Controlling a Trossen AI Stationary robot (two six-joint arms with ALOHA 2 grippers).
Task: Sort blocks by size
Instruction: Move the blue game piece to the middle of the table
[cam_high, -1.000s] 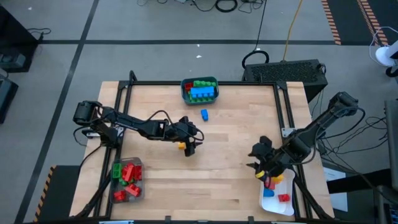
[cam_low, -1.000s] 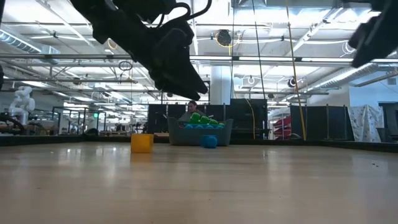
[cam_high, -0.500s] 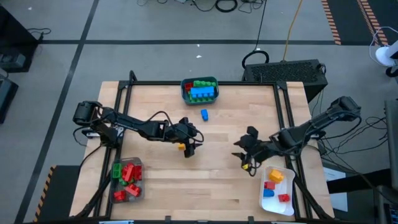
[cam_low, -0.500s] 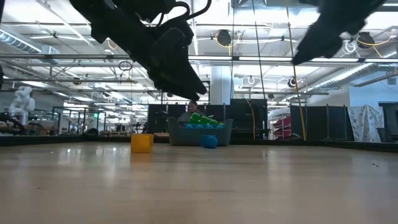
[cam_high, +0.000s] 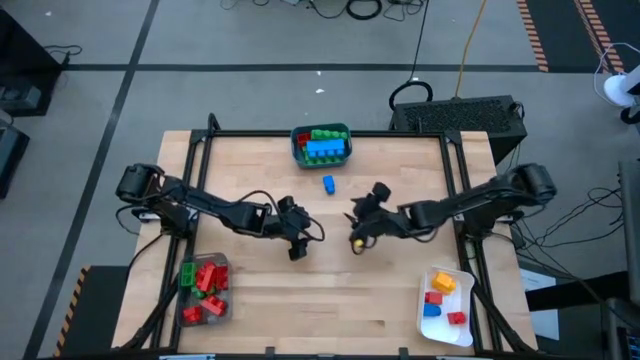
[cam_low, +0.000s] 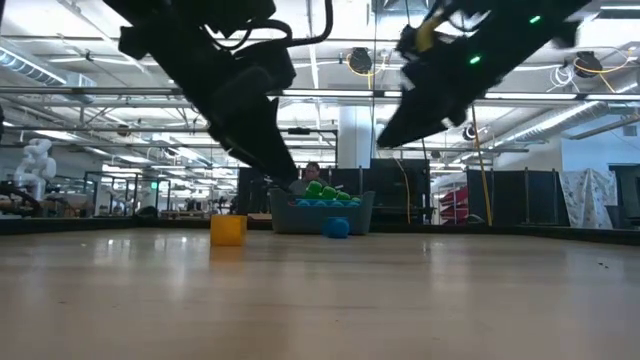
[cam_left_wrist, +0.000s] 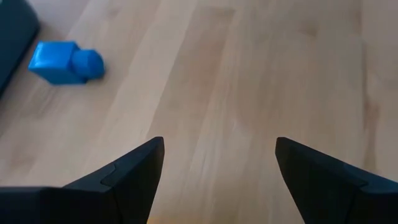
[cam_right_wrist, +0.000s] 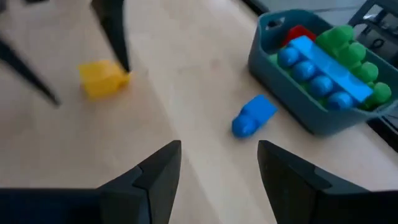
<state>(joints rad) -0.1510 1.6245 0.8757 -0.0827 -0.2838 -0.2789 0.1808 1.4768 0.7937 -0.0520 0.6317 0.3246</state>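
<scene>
Yellow block (cam_right_wrist: 102, 79) clear in my right wrist view; overhead, left gripper (cam_high: 297, 243) hides it. Both grippers' fingers apart, empty; right gripper (cam_high: 357, 235) mid-table. Blue block (cam_high: 328, 184) beside teal bin (cam_high: 297, 150) of blocks.

We see two slender black arms, each built of jointed segments with thin black cables looping along them. The left gripper (cam_high: 298, 246) and right gripper (cam_high: 358, 235) end in matte black fingers (cam_left_wrist: 134, 168) that taper to wedge-shaped tips. In the low view, small green lights glow on one arm's dark housing.
</scene>
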